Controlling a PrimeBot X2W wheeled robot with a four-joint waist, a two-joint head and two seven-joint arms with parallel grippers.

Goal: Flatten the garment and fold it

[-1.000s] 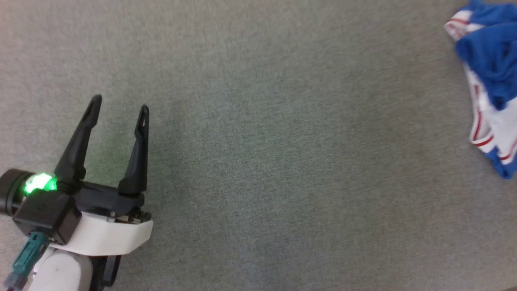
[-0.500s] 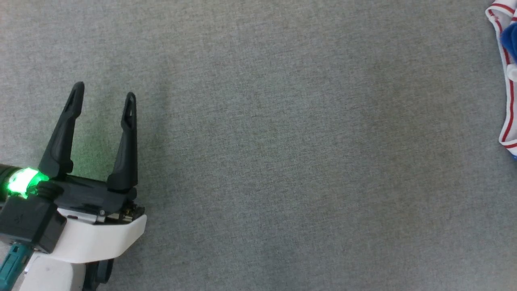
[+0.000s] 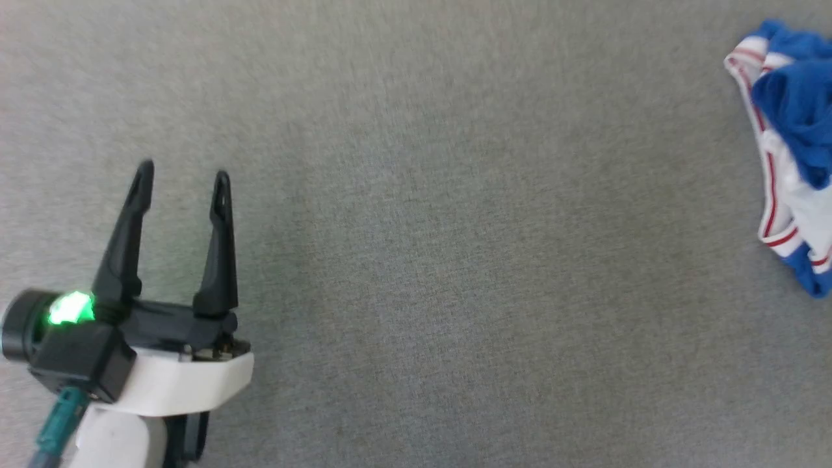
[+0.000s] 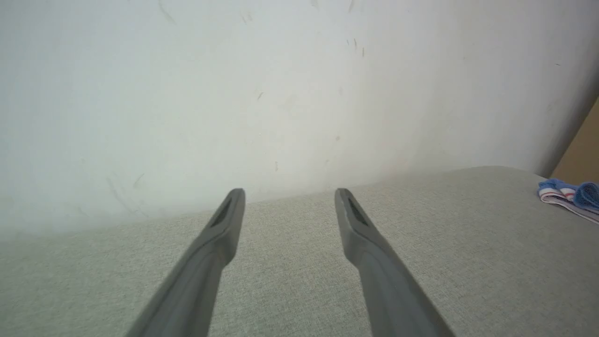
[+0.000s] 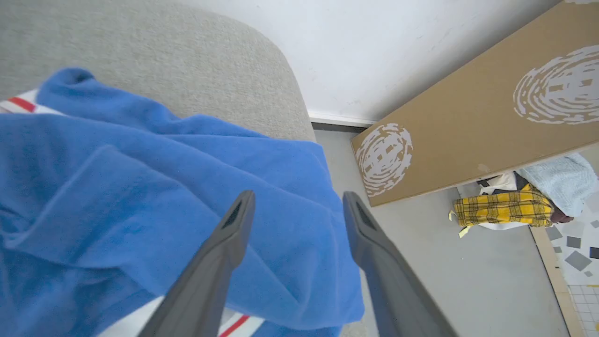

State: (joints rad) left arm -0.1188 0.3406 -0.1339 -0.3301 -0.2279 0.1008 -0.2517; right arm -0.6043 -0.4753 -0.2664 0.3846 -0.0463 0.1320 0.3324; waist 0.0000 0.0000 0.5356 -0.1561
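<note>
We see a grey woven surface (image 3: 455,260) spread across the head view. In the upper half of the left wrist view, a scuffed white wall (image 4: 234,93) rises behind it. At the right of the right wrist view, a brown cardboard panel (image 5: 468,121) with white swirl prints slants above grey floor (image 5: 468,281), near a yellow plaid cloth (image 5: 500,208).

The left gripper (image 3: 183,171) points forward on its white wrist, fingers spread wide, while the right gripper (image 5: 298,197) stands equally parted.
</note>
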